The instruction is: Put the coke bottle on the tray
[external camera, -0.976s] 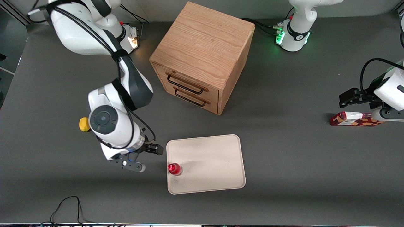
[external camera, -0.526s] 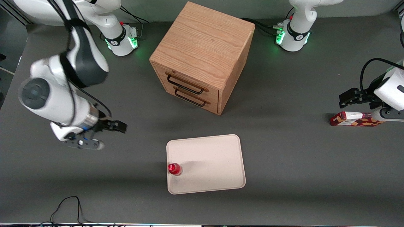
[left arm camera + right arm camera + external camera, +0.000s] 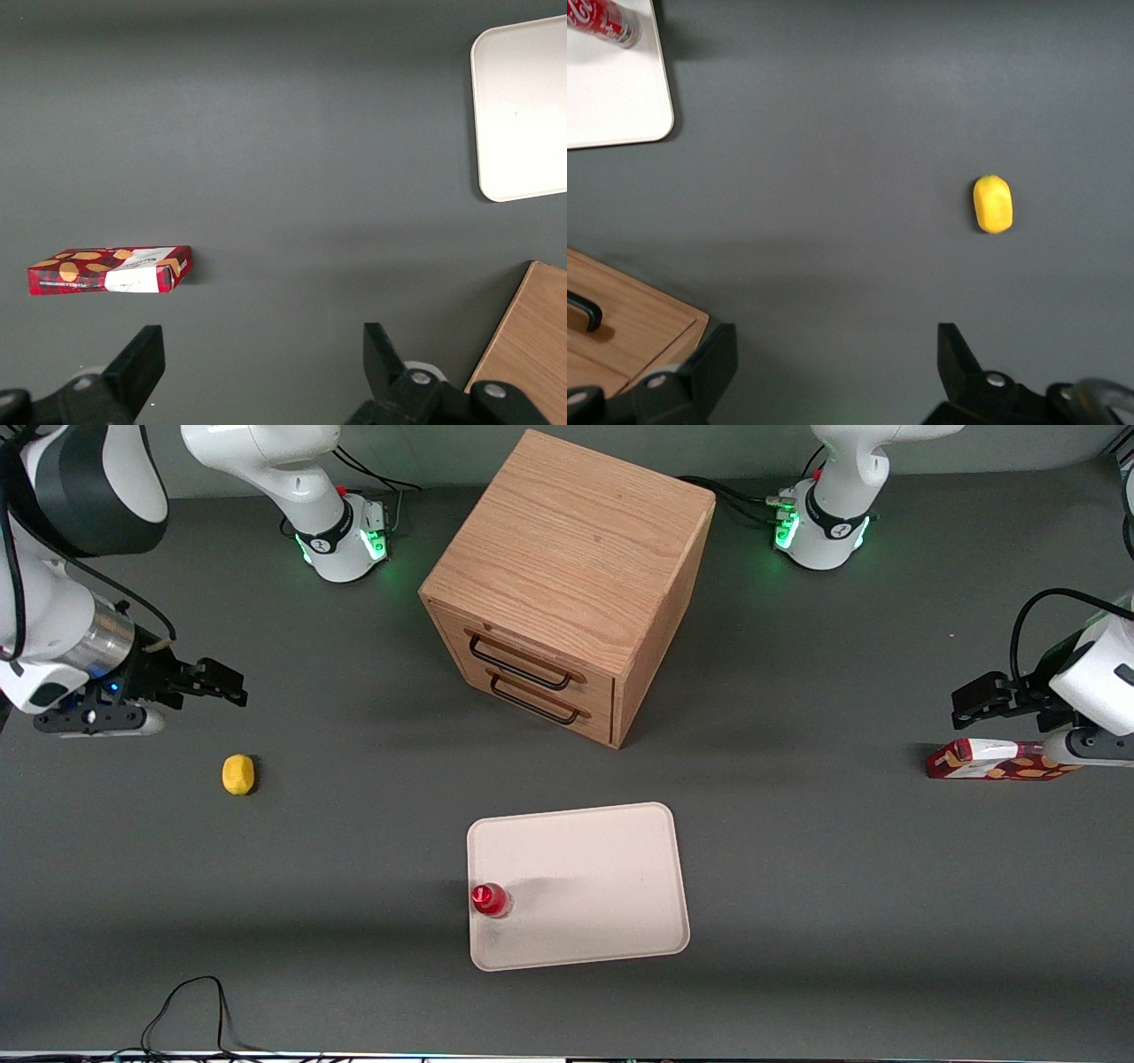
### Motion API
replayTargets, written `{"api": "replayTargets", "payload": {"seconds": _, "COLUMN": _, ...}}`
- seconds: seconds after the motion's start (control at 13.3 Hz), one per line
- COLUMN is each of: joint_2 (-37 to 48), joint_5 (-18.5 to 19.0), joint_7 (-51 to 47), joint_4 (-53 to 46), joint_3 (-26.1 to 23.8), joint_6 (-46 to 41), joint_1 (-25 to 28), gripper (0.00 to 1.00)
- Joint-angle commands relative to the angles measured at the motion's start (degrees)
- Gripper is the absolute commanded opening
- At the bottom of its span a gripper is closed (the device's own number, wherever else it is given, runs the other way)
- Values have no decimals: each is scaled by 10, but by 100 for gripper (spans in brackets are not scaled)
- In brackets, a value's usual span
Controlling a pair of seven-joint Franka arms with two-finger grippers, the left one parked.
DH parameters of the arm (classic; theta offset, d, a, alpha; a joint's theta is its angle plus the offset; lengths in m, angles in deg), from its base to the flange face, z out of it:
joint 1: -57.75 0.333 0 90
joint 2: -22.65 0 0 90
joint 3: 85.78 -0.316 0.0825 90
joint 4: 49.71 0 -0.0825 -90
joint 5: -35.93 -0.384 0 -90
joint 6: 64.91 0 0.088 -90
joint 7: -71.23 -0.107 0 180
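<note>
The coke bottle [image 3: 489, 900], small and red with a red cap, stands upright on the cream-white tray [image 3: 594, 886], just inside the tray's edge that faces the working arm's end. It also shows in the right wrist view [image 3: 602, 19] on the tray's corner [image 3: 616, 102]. My gripper [image 3: 232, 684] is open and empty. It hangs well away from the tray, toward the working arm's end of the table and farther from the front camera than the bottle. In the right wrist view its fingers [image 3: 835, 345] stand wide apart over bare table.
A yellow lemon [image 3: 237, 773] lies on the table just nearer the front camera than my gripper, and shows in the right wrist view [image 3: 993, 204]. The wooden drawer box [image 3: 567, 576] stands mid-table. A red snack box [image 3: 992, 760] lies toward the parked arm's end. A cable [image 3: 190, 1001] loops at the front edge.
My arm has swung away from the tray toward its own end of the table and farther from the front camera, uncovering the lemon. The bottle has not moved.
</note>
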State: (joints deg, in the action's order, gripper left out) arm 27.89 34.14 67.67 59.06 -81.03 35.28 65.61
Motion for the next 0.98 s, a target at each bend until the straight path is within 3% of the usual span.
{"api": "replayTargets", "payload": {"seconds": 0.0, "joint_2": 36, "joint_5": -8, "joint_7": 21, "joint_4": 23, "joint_3": 11, "joint_6": -14, "joint_1": 4, "gripper": 100}}
{"api": "replayTargets", "payload": {"seconds": 0.9, "joint_2": 29, "joint_5": -6, "joint_7": 20, "joint_4": 15, "joint_3": 22, "joint_6": -22, "joint_1": 4, "gripper": 100}}
